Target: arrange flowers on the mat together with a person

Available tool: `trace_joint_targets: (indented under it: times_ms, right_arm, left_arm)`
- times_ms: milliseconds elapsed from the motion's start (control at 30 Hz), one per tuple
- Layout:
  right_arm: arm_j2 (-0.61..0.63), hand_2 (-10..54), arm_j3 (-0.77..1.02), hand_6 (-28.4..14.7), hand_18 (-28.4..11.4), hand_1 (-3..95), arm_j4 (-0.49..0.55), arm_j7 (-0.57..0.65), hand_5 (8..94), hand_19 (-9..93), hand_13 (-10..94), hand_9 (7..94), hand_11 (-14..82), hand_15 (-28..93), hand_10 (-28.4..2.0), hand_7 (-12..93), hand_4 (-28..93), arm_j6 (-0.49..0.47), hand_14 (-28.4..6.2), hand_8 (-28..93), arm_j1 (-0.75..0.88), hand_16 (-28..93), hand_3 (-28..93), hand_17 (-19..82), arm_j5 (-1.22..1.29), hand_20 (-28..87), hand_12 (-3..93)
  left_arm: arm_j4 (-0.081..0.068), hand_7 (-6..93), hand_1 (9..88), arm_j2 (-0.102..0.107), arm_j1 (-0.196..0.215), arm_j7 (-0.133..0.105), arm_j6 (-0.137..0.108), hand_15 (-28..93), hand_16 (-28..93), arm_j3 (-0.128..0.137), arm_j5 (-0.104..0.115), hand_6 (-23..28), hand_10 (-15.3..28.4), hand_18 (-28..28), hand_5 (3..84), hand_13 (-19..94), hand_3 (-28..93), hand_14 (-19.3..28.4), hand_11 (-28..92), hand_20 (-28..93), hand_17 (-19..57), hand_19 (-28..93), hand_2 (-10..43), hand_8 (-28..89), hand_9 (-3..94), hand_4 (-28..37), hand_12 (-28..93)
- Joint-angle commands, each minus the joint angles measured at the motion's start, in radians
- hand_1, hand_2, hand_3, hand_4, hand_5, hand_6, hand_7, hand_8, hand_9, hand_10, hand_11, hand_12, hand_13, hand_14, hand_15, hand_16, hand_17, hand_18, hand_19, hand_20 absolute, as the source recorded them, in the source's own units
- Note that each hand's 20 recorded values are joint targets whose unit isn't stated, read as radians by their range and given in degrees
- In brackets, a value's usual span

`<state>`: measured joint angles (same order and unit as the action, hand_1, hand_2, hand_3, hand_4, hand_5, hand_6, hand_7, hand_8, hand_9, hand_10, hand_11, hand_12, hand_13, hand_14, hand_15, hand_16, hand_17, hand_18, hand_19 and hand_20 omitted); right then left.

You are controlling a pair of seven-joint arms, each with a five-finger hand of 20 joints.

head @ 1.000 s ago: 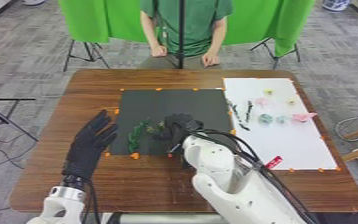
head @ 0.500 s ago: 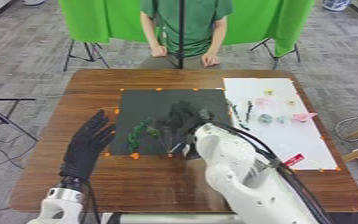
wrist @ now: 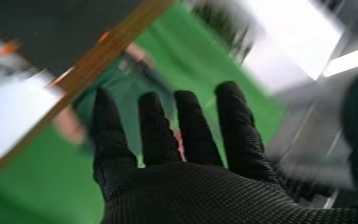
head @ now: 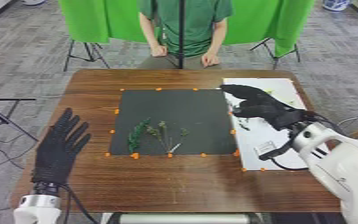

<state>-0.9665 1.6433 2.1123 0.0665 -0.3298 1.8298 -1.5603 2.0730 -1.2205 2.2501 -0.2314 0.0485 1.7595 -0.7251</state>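
Observation:
In the head view my left hand (head: 58,152) rests open over the table's left side, left of the dark mat (head: 149,105). A feathery green sprig (head: 137,134), thin stems with small heads (head: 164,135) and a small sprig (head: 183,132) lie on the mat's near part. My right hand (head: 262,106) is over the white sheet (head: 291,159), covering most of the flowers there. Just past it a small yellow flower (head: 270,92) shows. Seen in the right wrist view, my right hand (wrist: 189,187) has straight, spread fingers and holds nothing.
Orange markers (head: 135,156) line the edges of the dark mat and white sheet. The brown table (head: 158,185) extends nearer than both. Green cloth (head: 255,30) hangs beyond the far edge.
My right hand has moved from the dark mat rightward over the white sheet, uncovering the thin stems and small sprig. My left hand has shifted a little left.

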Motion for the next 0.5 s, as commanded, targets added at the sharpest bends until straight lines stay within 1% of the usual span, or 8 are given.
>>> trace_joint_targets:
  times_ms: [33, 100, 167, 267, 333, 400, 433, 500]
  right_arm:
    - [-0.059, -8.6, 0.331, 0.4, -23.8, 13.0, 0.130, -0.062, 24.5, 28, 17, 22.8, -2.2, -6, -10.4, 7, -27, 0.255, -13.6, -7, 0.353, 35, 78, 0, 0.600, 17, 21.7]
    - [-0.060, -8.6, 0.323, -0.7, -24.0, 12.8, 0.139, -0.056, 24.6, 29, 17, 23.6, -1.6, -6, -11.3, 8, -27, 0.281, -13.8, -7, 0.361, 34, 78, -1, 0.604, 17, 22.0]
    - [-0.081, -8.3, 0.320, -2.0, -24.1, 12.6, 0.131, -0.039, 25.6, 30, 19, 25.5, -0.4, -4, -12.4, 8, -27, 0.261, -13.8, -7, 0.365, 35, 78, -1, 0.601, 18, 22.8]
    - [-0.107, -8.0, 0.315, -1.9, -23.6, 12.6, 0.134, -0.032, 27.4, 33, 22, 28.4, 1.3, -2, -13.4, 10, -27, 0.265, -13.8, -7, 0.380, 35, 78, 0, 0.590, 19, 23.4]
    - [-0.116, -7.9, 0.304, -2.3, -23.1, 12.7, 0.129, -0.039, 27.7, 34, 23, 28.7, 2.8, -1, -13.6, 10, -27, 0.267, -13.4, -7, 0.378, 36, 79, 0, 0.573, 19, 24.1]
    - [-0.126, -7.8, 0.302, -2.6, -23.0, 12.8, 0.126, -0.049, 27.8, 34, 23, 28.8, 3.5, 0, -13.6, 11, -27, 0.268, -12.9, -7, 0.379, 36, 79, 0, 0.569, 19, 24.3]
    - [-0.126, -7.8, 0.291, -2.7, -22.9, 12.8, 0.121, -0.055, 27.8, 34, 24, 29.0, 3.9, 0, -13.6, 11, -27, 0.285, -12.7, -7, 0.373, 36, 79, 0, 0.578, 19, 24.4]
    - [-0.127, -7.7, 0.279, -2.9, -22.9, 13.1, 0.110, -0.085, 30.0, 36, 27, 31.6, 5.4, 2, -12.7, 12, -27, 0.299, -12.1, -7, 0.366, 36, 79, 2, 0.634, 21, 24.1]
  left_arm:
    - [0.004, 7.3, 29.6, -0.019, 0.039, 0.031, 0.076, 4, 9, 0.027, -0.065, 0.2, 6.8, 23.2, 20.4, 13, 58, 11.0, 7, 5, -15.7, 34, -7.4, -6, 14.3, -28.2, 17]
    - [0.002, 8.6, 28.4, -0.010, 0.040, 0.006, 0.048, 4, 10, 0.010, -0.051, 0.1, 6.7, 23.3, 20.1, 13, 61, 11.1, 7, 5, -15.7, 34, -8.0, -6, 14.1, -28.2, 18]
    - [0.003, 9.9, 28.2, -0.008, 0.044, -0.004, 0.030, 5, 10, 0.003, -0.047, 0.7, 6.9, 22.8, 21.1, 14, 62, 11.3, 7, 6, -15.1, 35, -8.1, -7, 14.9, -28.2, 19]
    - [-0.007, 10.8, 28.1, -0.010, 0.026, 0.012, 0.047, 7, 10, -0.001, -0.045, 0.8, 7.3, 22.5, 21.8, 15, 63, 11.4, 8, 6, -14.6, 35, -7.7, -8, 15.4, -28.3, 19]
    - [-0.011, 11.0, 27.9, -0.009, 0.018, 0.012, 0.055, 7, 10, -0.005, -0.051, 0.9, 7.5, 22.4, 22.1, 15, 63, 11.4, 8, 6, -14.5, 35, -7.4, -8, 15.6, -28.3, 19]
    - [-0.012, 11.3, 27.9, -0.006, 0.015, 0.012, 0.052, 8, 10, -0.009, -0.053, 1.0, 7.6, 22.4, 22.5, 15, 63, 11.4, 9, 6, -14.5, 35, -7.3, -8, 15.8, -28.3, 19]
    - [-0.011, 11.4, 27.9, -0.003, 0.012, 0.016, 0.041, 8, 10, -0.012, -0.052, 1.1, 7.6, 22.4, 22.6, 15, 63, 11.4, 9, 6, -14.5, 35, -7.3, -8, 15.9, -28.3, 18]
    - [-0.016, 11.7, 28.0, 0.007, 0.006, 0.001, 0.030, 8, 10, -0.023, -0.040, 1.4, 7.9, 22.4, 23.5, 16, 63, 11.6, 9, 7, -14.3, 35, -7.1, -8, 16.8, -28.3, 19]
